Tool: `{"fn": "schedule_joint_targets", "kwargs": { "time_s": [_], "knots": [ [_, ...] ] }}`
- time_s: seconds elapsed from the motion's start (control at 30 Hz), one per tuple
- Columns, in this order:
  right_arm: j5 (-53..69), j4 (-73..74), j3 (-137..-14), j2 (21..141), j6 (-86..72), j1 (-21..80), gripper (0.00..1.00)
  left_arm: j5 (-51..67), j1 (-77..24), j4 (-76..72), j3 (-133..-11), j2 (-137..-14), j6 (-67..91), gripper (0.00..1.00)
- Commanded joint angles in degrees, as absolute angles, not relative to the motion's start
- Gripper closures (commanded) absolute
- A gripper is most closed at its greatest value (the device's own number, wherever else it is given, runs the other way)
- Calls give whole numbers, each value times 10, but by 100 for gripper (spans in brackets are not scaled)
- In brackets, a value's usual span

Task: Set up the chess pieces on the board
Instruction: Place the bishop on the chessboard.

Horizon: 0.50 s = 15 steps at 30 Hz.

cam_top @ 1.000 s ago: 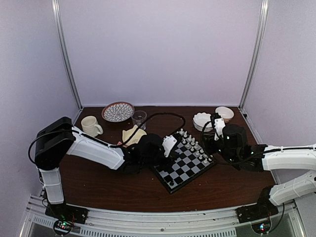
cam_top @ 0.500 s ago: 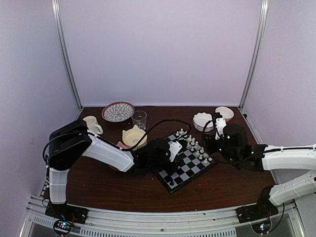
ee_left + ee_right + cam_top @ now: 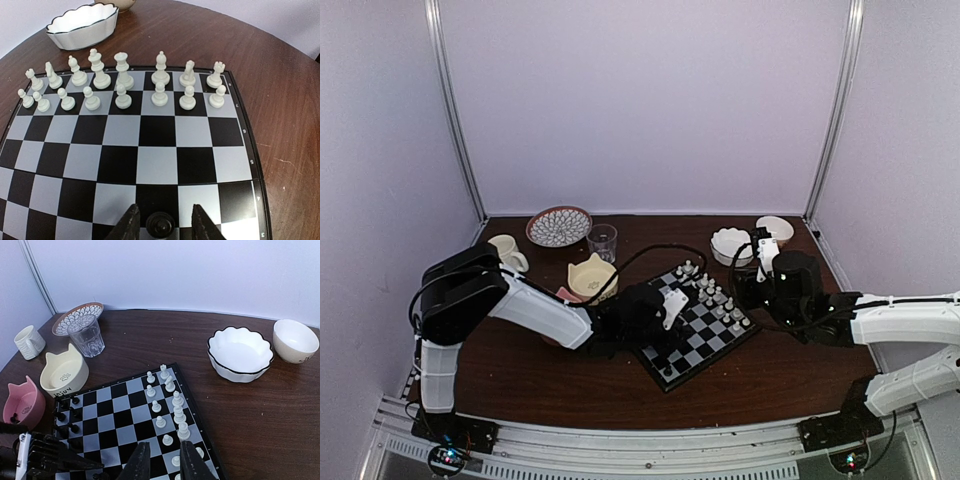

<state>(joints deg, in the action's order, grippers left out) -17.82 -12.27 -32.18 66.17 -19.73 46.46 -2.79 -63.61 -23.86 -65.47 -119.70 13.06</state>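
The chessboard (image 3: 705,335) lies turned diagonally in the middle of the table. My left gripper (image 3: 166,225) is low over its near rows and open. One black pawn (image 3: 160,223) stands between the fingers (image 3: 131,226), with a gap on each side. A few more black pieces (image 3: 75,400) stand along the board's left edge (image 3: 130,412) in the right wrist view. My right gripper (image 3: 165,462) is open and empty, above the board's right side next to the white rows. In the top view the left gripper (image 3: 665,305) is over the middle of the board.
Two rows of white chessmen (image 3: 120,80) fill the far side of the board. A white scalloped bowl (image 3: 240,354) and a cream bowl (image 3: 295,340) stand back right. A glass (image 3: 86,335), patterned plate (image 3: 77,318), mug (image 3: 27,342), cream cat bowl (image 3: 64,372) and pink cat bowl (image 3: 22,402) stand left.
My left arm has lowered its gripper a little over the board, uncovering more of the cream cat bowl. The right arm has barely moved.
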Motion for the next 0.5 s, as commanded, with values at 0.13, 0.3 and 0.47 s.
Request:
{"fn": "schedule_joint_targets", "kwargs": {
  "time_s": [0.13, 0.3, 0.47],
  "knots": [
    [-164, -116, -327, 653, -193, 460, 76, -36, -640, -179, -675, -1136, 135, 62],
    [-160, -97, -329, 628, -190, 460, 76, -46, -639, -114, -688, -1084, 147, 62],
    [-119, -69, -354, 643, -173, 460, 69, -81, -636, 27, -718, -1009, 161, 62]
  ]
}}
